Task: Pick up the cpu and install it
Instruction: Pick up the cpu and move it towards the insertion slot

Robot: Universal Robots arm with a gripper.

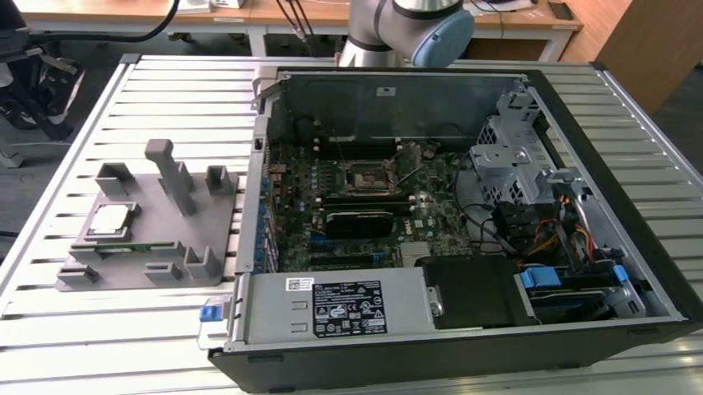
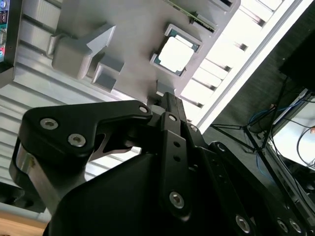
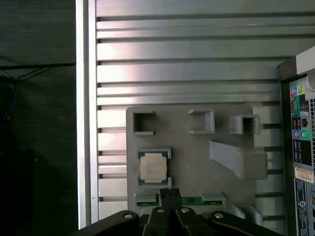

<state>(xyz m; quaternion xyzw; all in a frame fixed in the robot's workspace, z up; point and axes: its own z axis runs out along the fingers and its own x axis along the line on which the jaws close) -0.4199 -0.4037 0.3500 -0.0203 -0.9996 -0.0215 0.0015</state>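
On the grey fixture (image 3: 197,167) the cpu (image 3: 153,167) is being left unpicked, and nothing is being held by the closed fingers (image 3: 166,199)

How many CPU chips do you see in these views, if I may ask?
1. The cpu sits in a square recess of the grey fixture, on the table at the exterior view's left of the computer case. Others could be hidden inside it.
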